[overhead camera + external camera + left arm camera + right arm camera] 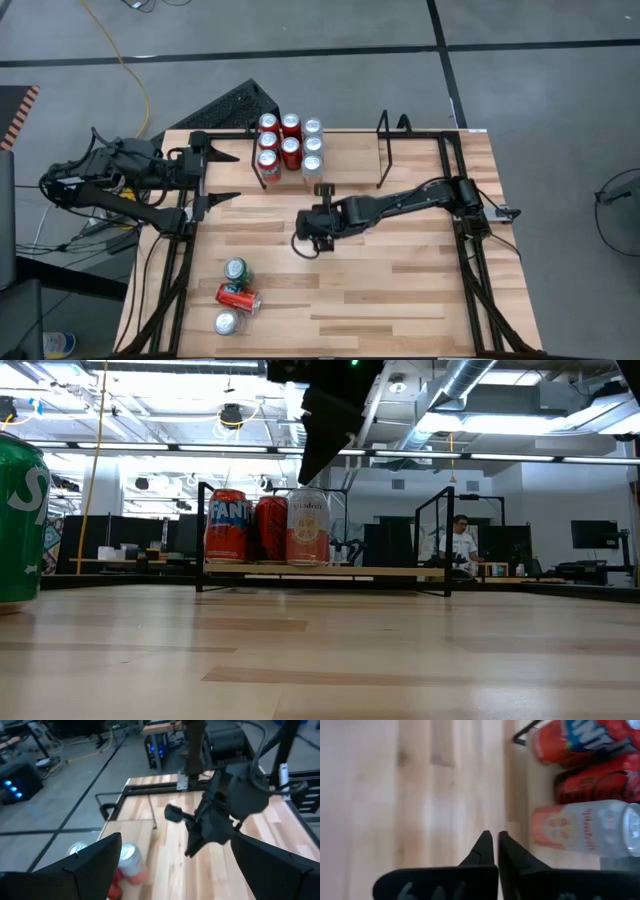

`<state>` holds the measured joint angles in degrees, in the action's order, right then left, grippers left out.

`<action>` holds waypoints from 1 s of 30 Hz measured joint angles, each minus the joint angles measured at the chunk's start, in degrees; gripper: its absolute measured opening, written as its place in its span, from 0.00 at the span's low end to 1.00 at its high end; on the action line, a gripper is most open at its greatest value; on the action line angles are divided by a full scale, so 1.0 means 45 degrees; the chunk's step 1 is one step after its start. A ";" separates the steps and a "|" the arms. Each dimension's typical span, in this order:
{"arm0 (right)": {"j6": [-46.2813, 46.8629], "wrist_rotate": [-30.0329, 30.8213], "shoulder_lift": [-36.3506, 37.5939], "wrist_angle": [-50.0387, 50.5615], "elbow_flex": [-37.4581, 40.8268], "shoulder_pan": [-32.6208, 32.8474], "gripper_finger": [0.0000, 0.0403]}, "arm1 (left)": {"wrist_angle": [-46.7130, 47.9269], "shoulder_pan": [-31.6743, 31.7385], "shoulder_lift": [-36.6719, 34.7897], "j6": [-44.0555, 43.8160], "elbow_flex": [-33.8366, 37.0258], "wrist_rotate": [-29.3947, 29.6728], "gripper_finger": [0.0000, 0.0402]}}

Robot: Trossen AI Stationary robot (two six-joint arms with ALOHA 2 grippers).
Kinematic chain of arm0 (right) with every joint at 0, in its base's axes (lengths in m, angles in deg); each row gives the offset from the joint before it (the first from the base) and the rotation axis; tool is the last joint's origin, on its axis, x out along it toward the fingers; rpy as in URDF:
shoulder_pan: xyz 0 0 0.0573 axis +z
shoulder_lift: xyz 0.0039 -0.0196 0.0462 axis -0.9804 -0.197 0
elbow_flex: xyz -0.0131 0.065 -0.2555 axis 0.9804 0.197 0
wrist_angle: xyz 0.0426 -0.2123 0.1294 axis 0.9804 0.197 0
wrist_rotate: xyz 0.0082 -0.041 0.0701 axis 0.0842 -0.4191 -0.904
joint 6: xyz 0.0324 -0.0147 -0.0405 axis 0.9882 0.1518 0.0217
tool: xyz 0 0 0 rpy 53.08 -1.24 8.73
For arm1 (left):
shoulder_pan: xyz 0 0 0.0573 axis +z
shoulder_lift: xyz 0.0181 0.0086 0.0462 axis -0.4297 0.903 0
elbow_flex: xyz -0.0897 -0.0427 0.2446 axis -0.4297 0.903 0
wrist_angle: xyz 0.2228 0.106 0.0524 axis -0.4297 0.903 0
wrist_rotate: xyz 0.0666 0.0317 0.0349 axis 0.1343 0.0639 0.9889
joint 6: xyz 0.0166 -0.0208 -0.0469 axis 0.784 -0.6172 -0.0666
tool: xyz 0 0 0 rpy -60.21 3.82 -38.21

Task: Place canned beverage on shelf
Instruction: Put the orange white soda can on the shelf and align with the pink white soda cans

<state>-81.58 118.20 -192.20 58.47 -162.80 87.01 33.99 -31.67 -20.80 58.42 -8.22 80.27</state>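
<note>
The right gripper (pixel 303 243) hung empty over mid-table, its fingers (pixel 485 851) pressed together on nothing, just in front of the shelf (pixel 383 150). The last can looked delivered, so the step in hand seemed to be coming away for another. Next it would need to swing toward the near-left corner, spread its jaws and drop over one of three loose cans: a green can (pixel 237 270), a red can (pixel 238 297) lying on its side, a silver-topped can (pixel 226 322). Farther back, eight cans (pixel 290 146) stood on the rack; one read "Fanta" (pixel 227 525), the pale pink label beside it was probably too small to read. The left gripper (pixel 226 173) waited, spread wide, at the left edge.
</note>
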 joint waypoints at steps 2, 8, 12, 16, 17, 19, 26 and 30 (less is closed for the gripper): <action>-0.0154 0.0012 0.0015 -0.0404 0.0175 -0.0326 0.03 | -0.0043 0.0002 -0.0207 -0.0093 0.0300 0.0157 0.90; -0.0082 0.0054 0.0000 -0.0818 0.0547 -0.1200 0.01 | -0.0035 0.0005 -0.0462 -0.0222 0.0575 0.0435 0.90; -0.0063 0.0050 0.0000 -0.1234 0.0592 -0.1588 0.00 | -0.0062 0.0005 -0.0457 -0.0229 0.0580 0.0435 0.90; 0.0032 0.0050 0.0000 -0.1392 0.0592 -0.1922 0.00 | -0.0065 0.0005 -0.0457 -0.0268 0.0580 0.0435 0.90; 0.0032 0.0057 0.0000 -0.1388 0.0592 -0.1973 0.00 | -0.0065 0.0005 -0.0457 -0.0279 0.0580 0.0435 0.90; 0.0035 0.0060 0.0000 -0.1381 0.0592 -0.2074 0.00 | -0.0065 0.0005 -0.0457 -0.0383 0.0580 0.0435 0.90; -0.0010 0.0060 0.0000 -0.1340 0.0592 -0.2373 0.00 | 0.0076 0.0005 -0.0452 -0.0673 0.0580 0.0435 0.90; 0.0005 0.0096 0.0000 -0.1404 0.0592 -0.2534 0.00 | 0.0285 0.0005 -0.0447 -0.0794 0.0580 0.0432 0.90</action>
<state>-81.55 118.63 -192.20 52.15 -160.14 75.61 35.27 -31.64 -22.81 54.84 -5.61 82.22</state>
